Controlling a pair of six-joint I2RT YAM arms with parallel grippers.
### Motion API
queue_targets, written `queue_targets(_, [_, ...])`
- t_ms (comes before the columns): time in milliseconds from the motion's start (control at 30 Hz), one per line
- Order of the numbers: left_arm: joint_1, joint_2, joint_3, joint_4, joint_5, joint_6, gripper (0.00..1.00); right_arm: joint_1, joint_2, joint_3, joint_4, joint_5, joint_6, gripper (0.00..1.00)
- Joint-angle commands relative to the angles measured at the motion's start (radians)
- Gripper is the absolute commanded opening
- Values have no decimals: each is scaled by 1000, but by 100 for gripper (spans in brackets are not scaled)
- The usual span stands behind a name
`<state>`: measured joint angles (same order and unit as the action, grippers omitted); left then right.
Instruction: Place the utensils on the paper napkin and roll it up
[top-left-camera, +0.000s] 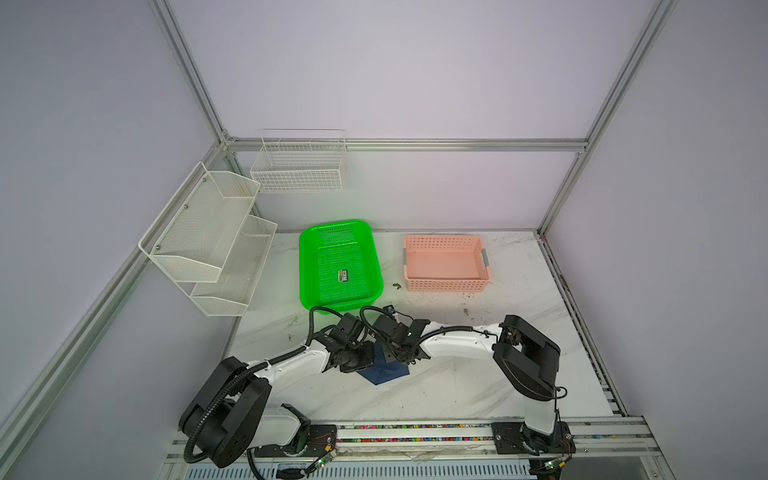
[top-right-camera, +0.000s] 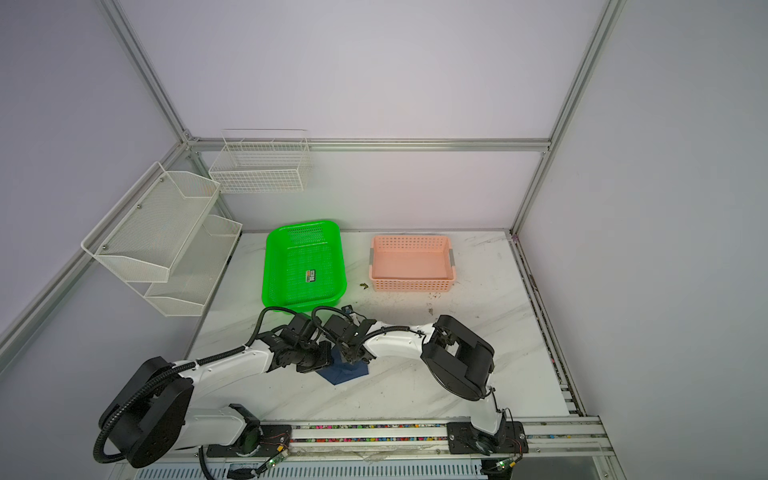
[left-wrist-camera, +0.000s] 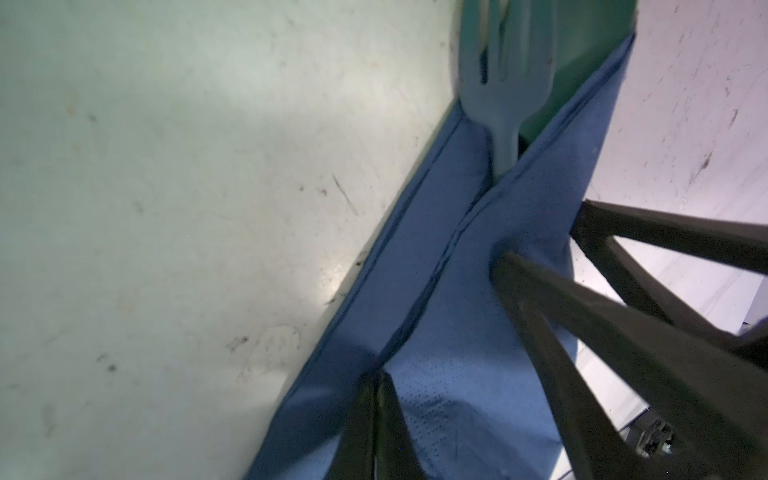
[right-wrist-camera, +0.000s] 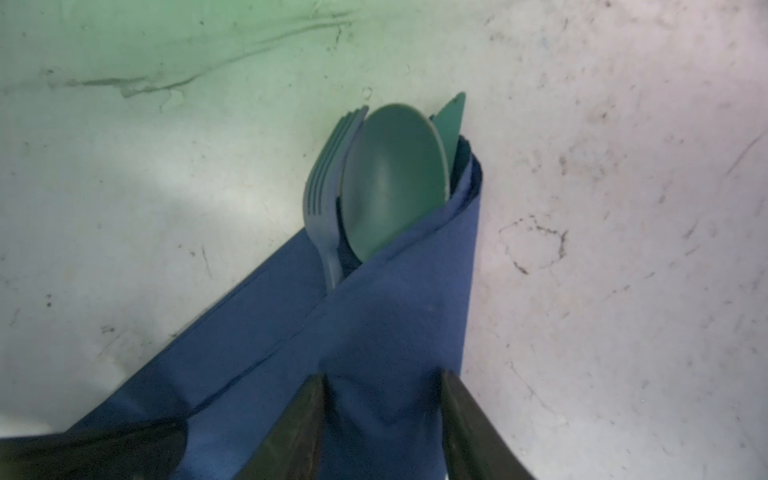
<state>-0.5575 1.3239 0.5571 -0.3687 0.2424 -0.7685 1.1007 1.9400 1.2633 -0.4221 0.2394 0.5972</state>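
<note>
Right wrist view: my right gripper (right-wrist-camera: 382, 376) is clamping the napkin (right-wrist-camera: 386, 307) wrapped round the utensils (right-wrist-camera: 395, 178) on the table (right-wrist-camera: 602, 208); left gripper (left-wrist-camera: 376, 380), jaws together, is pinching its edge. Arms (top-left-camera: 457, 345) are bending inward, hiding this in both top views.

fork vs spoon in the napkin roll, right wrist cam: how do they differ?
The fork is turned on edge, tines in profile; the spoon shows its broad oval bowl face-on. The fork's neck is visible down to the fold; the spoon's is hidden under the paper napkin. The fork lies at the edge of the bunch, the spoon mid-bunch. Both are teal plastic, heads poking out the same open end.
</note>
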Motion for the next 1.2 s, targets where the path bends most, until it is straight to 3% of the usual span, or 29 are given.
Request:
queue_targets(0, [5, -28, 37, -46, -30, 26, 0, 3, 19, 3, -21, 13, 8, 46])
queue_targets(233, [7, -66, 80, -106, -54, 38, 0, 3, 27, -4, -27, 15, 15, 44])
queue_targets(433, [0, -210, 119, -121, -75, 27, 13, 3, 33, -7, -23, 2, 18, 42])
queue_targets(700, [-93, -347, 79, -9, -85, -15, 18, 2, 47, -12, 3, -44, 21, 40])
queue_targets(1167, [-194, -412, -167, 186, -146, -225, 5, 1, 54, -10, 14, -85, 30, 36])
